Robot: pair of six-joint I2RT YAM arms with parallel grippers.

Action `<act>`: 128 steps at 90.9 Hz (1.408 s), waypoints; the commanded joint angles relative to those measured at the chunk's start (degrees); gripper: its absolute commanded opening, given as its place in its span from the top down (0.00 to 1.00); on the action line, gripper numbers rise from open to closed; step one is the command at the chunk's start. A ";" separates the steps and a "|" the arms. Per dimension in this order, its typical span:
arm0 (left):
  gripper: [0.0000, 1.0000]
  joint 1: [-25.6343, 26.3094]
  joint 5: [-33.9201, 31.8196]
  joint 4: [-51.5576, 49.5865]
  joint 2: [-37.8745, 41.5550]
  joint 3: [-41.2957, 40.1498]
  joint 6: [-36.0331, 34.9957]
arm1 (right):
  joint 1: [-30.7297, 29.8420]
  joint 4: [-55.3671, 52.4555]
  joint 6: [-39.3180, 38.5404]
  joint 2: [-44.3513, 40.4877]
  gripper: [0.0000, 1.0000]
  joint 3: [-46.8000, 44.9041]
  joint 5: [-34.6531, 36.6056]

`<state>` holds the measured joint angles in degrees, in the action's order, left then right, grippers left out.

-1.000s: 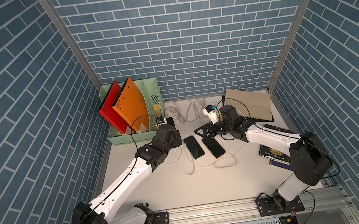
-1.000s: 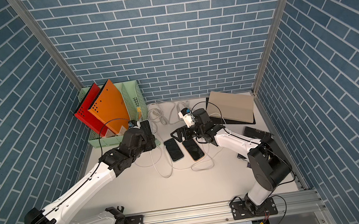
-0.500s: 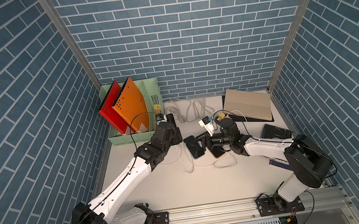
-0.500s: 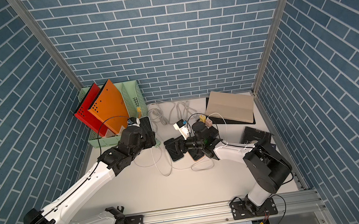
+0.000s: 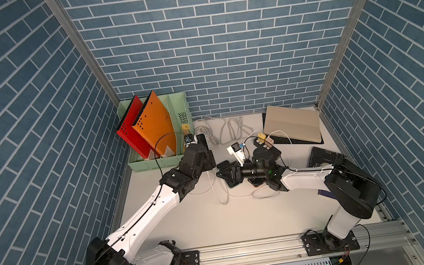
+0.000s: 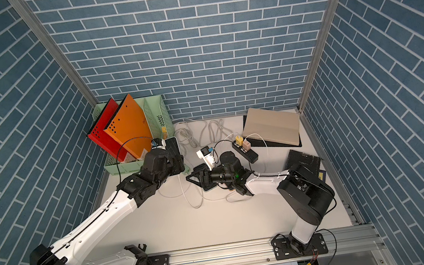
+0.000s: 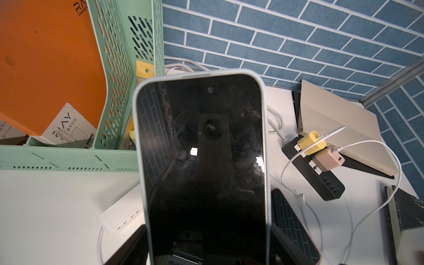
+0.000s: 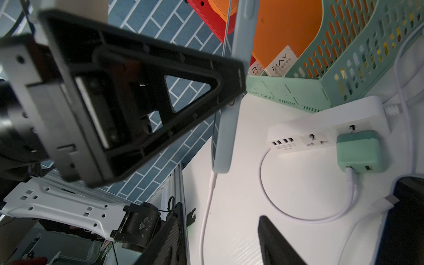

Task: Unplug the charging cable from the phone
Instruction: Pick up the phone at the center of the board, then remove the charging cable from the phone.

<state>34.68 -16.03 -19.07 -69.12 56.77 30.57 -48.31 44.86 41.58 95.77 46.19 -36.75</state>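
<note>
Bright even light, soft shadows, wide-angle distortion

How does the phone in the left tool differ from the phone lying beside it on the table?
The held phone is up off the table in the left tool, pale-rimmed; the lying phone rests flat, pinkish-rimmed. The held phone has a white cable plugged into its lower end; whether the lying phone is plugged in cannot be told. Both screens are dark.
</note>
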 commanded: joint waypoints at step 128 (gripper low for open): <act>1.00 -2.97 -0.71 4.74 -0.80 4.13 0.93 | -2.84 3.92 3.83 10.23 0.74 8.04 -5.78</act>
<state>32.25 -16.40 -17.65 -71.83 58.83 31.05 -50.74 47.20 45.08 104.97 53.10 -41.85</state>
